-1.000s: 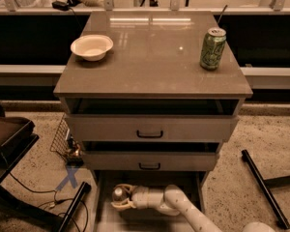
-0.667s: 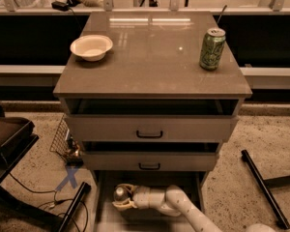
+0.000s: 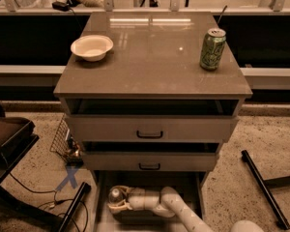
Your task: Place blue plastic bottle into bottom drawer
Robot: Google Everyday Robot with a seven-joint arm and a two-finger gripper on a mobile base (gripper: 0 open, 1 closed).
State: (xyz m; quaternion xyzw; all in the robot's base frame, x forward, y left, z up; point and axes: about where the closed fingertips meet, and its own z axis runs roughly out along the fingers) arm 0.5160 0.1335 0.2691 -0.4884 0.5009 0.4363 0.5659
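Observation:
The bottom drawer [image 3: 191,187] stands pulled out below the two upper drawers with black handles. My white arm reaches in from the lower right, low over the drawer floor. My gripper [image 3: 115,200] is at the left side of the drawer, shut on the blue plastic bottle [image 3: 115,195]. Only the bottle's top and a bit of clear body show between the fingers; the rest is hidden by the gripper. The bottle sits inside the drawer's outline, close to its floor; whether it touches the floor is not clear.
On the cabinet top stand a white bowl [image 3: 92,47] at the left and a green soda can [image 3: 212,49] at the right. A wire basket [image 3: 63,139] and a dark stand [image 3: 9,144] are left of the cabinet. A black bar [image 3: 261,187] lies on the floor at the right.

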